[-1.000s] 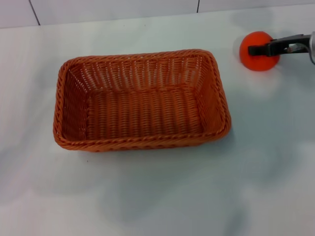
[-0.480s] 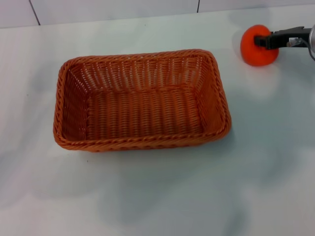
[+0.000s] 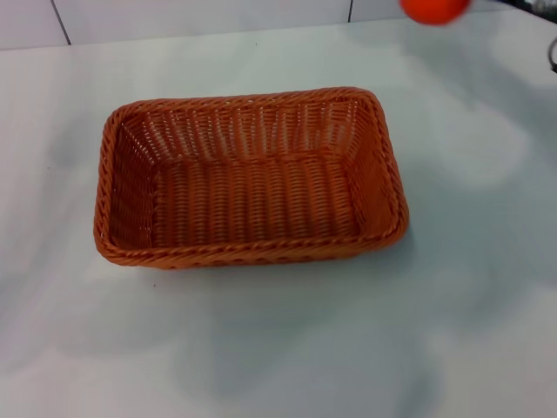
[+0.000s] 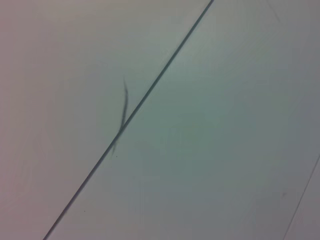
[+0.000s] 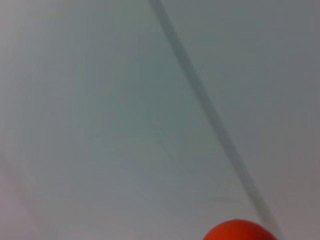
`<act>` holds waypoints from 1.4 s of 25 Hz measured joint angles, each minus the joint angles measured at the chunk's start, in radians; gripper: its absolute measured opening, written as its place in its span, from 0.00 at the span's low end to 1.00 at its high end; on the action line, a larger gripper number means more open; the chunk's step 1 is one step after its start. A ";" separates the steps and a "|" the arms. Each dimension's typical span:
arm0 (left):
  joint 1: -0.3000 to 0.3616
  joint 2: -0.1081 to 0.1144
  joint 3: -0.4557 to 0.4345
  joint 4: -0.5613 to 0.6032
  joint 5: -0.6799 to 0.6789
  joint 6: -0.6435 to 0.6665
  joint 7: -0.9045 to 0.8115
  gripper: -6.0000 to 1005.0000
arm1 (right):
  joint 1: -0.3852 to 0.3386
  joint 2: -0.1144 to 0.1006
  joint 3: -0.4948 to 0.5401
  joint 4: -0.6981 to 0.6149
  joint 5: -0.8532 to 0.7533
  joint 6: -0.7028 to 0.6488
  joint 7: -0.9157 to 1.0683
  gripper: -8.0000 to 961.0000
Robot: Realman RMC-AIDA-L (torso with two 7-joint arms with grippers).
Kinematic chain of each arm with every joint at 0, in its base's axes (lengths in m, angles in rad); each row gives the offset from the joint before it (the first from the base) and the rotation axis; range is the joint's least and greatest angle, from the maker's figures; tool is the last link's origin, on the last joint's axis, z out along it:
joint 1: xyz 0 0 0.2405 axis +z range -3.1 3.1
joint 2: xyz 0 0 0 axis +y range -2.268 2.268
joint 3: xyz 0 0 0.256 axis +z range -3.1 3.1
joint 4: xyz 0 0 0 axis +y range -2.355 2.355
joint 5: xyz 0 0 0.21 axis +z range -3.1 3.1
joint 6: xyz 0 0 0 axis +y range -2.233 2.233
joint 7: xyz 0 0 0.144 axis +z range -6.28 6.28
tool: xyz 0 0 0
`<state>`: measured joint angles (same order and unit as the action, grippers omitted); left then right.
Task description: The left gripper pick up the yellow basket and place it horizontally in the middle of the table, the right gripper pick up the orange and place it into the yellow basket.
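Observation:
The basket (image 3: 251, 178), an orange-brown woven rectangle, lies lengthwise across the middle of the white table (image 3: 261, 348) and is empty. The orange (image 3: 433, 8) is cut off by the top edge of the head view, up and to the right of the basket, off the spot where it rested. It also shows at the edge of the right wrist view (image 5: 240, 231), close to the camera. The right gripper carries it. Its fingers are out of frame, and only a dark part of that arm (image 3: 553, 54) shows at the right edge. The left gripper is out of view.
A pale wall with dark seams (image 3: 59, 22) runs behind the table's far edge. The left wrist view shows only a plain surface with a dark seam (image 4: 140, 102). Bare tabletop lies around the basket.
The right gripper has lifted the orange from the table at the far right and carried it up and slightly left, to the top edge of the head view. The basket has not moved.

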<state>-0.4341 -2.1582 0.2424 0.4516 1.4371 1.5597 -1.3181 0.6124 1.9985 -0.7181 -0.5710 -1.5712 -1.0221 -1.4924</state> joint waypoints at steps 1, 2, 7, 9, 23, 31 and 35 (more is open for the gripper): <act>0.000 0.000 0.000 -0.004 0.000 0.000 0.000 0.73 | 0.003 0.007 -0.002 0.002 0.036 -0.057 -0.021 0.29; 0.000 0.000 0.000 -0.007 0.000 0.000 0.000 0.73 | 0.009 0.014 -0.004 0.002 0.054 -0.097 -0.037 0.28; 0.000 0.000 0.004 -0.013 0.000 0.000 0.000 0.73 | 0.064 0.068 -0.048 -0.001 0.052 -0.287 -0.140 0.24; 0.003 -0.001 0.004 -0.014 0.000 0.000 0.001 0.73 | 0.079 0.078 -0.112 -0.002 0.045 -0.318 -0.186 0.22; 0.017 -0.001 0.000 -0.037 0.000 0.021 0.001 0.73 | 0.043 0.086 -0.198 0.029 0.116 -0.318 -0.321 0.59; 0.022 -0.003 0.000 -0.059 -0.030 0.042 0.024 0.73 | -0.042 0.088 -0.096 0.161 0.411 -0.264 -0.552 0.84; 0.024 -0.003 -0.002 -0.119 -0.086 0.069 0.145 0.73 | -0.063 0.088 -0.029 0.285 0.603 -0.230 -0.741 0.93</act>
<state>-0.4104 -2.1615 0.2399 0.3324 1.3513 1.6289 -1.1732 0.5497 2.0862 -0.7469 -0.2864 -0.9682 -1.2522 -2.2336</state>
